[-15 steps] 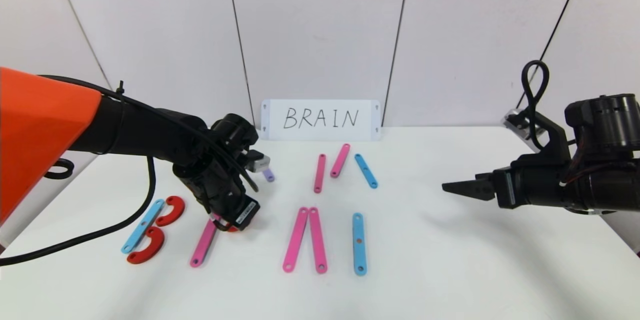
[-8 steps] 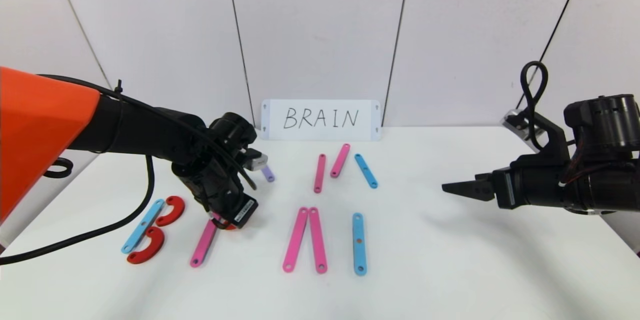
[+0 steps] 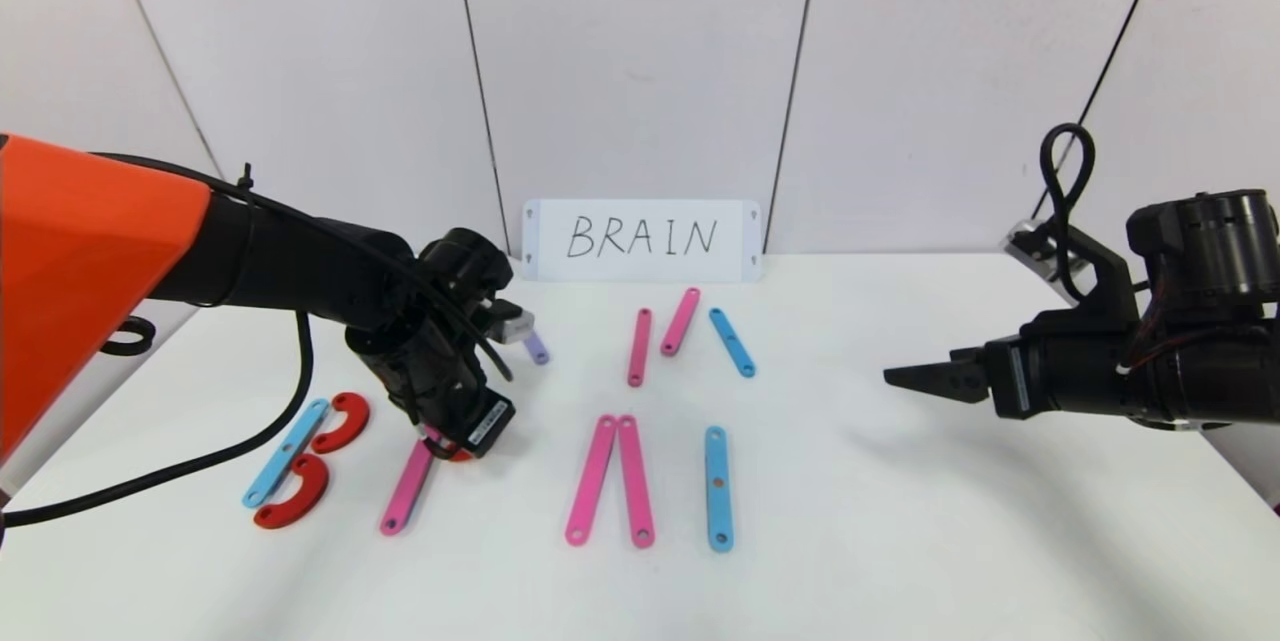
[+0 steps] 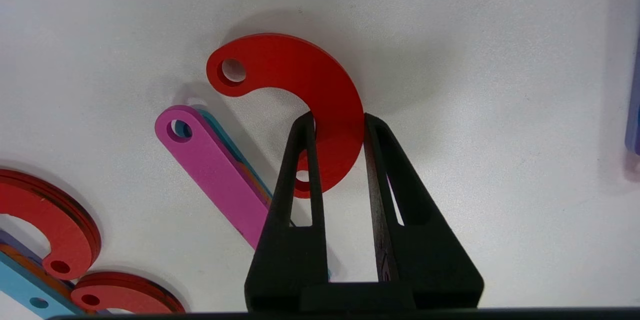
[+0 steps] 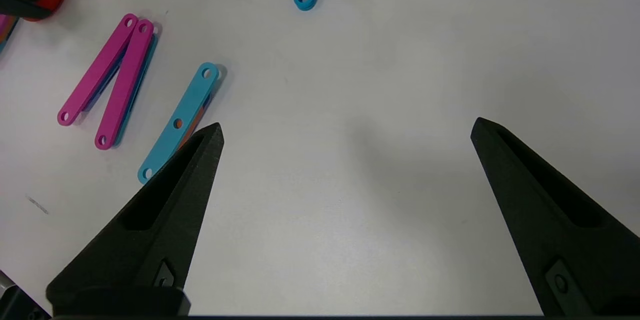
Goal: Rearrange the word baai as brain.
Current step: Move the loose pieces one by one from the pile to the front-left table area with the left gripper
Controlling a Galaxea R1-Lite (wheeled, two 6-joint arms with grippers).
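Baai [image 3: 500, 421], spelled in flat plastic pieces, lies on the white desk [image 3: 900, 541] in front of the handwritten card [image 3: 640, 239], and its second letter is being reworked into an R. The left hand [image 3: 445, 446] is down over that letter, clamped edge-on across a red arc [image 4: 310, 95], just beside the top of the pink strip [image 3: 407, 486] that serves as the stem; whether the arc rests on the desk or is slightly lifted I cannot tell. The right hand [image 3: 905, 378] hangs well apart on the far side, fingers spread wide and holding nothing.

My reading: the bowl of the R is being placed. Next, the arc wants its ends brought against the upper stem, opening toward it, before release; the leg follows, probably from the short purple strip [image 3: 537, 349] beyond the left hand.

Counted in the head view: five pink strips, three blue strips, three red arcs, one purple strip and one card. Two arcs and a blue strip [image 3: 285, 451] form the B outboard of the left hand; two pink strips meeting at the top and another blue one [image 3: 718, 488] lie toward the right hand, with three shorter strips behind them
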